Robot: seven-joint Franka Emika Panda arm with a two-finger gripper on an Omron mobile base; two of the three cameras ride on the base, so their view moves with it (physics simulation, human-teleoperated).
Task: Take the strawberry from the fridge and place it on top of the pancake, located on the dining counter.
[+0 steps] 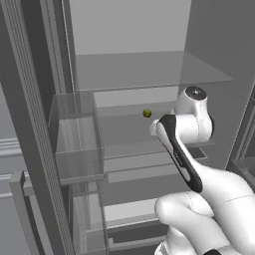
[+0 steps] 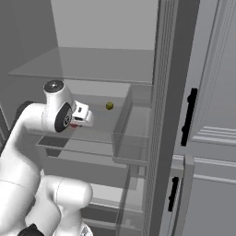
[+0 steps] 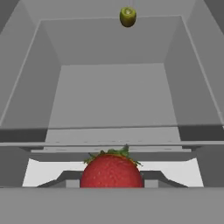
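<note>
Red, rounded strawberry point(image 3: 112, 171) sits pinched in the tool point(image 2: 79, 120), at the near edge of the grey fridge point(image 3: 112, 94); a small yellow-green fruit point(image 3: 127, 16) lies far behind.

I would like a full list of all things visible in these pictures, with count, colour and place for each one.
strawberry: one, red with green leaves, at the bottom of the hand view, close to the gripper
small fruit: one, yellow-green, on a glass shelf deeper in the fridge
fridge: one, open, light grey inside, glass shelves
door bins: clear, on the open doors
cabinets: light grey, black handles, right of the fridge
gripper: one, white, at the shelf, shut on the strawberry
</note>
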